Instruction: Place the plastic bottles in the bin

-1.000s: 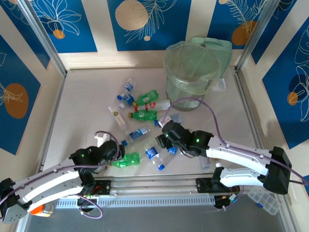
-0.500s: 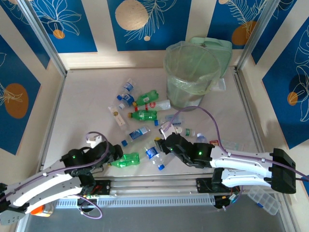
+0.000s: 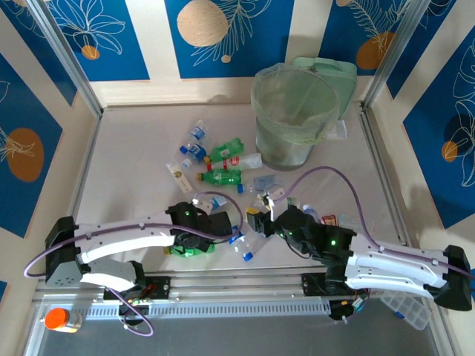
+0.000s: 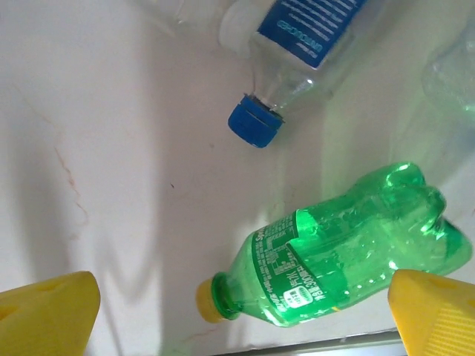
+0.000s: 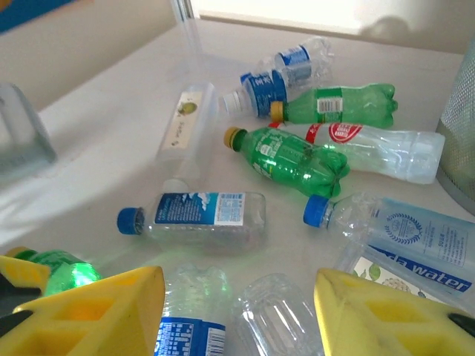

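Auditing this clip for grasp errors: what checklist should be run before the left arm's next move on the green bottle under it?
1. Left claw open wide: ok.
2. Green bottle between its fingers: not yet, lying on the table below them.
3. Bottle crosswise to the grip: not ok, it seems to lie lengthwise from one finger toward the other.
4. Blue-capped bottle clear of the green one: ok, a gap shows.
5. Bin upright, mouth open: ok.
6. Right claw empty: ok; it stands apart over clear bottles.
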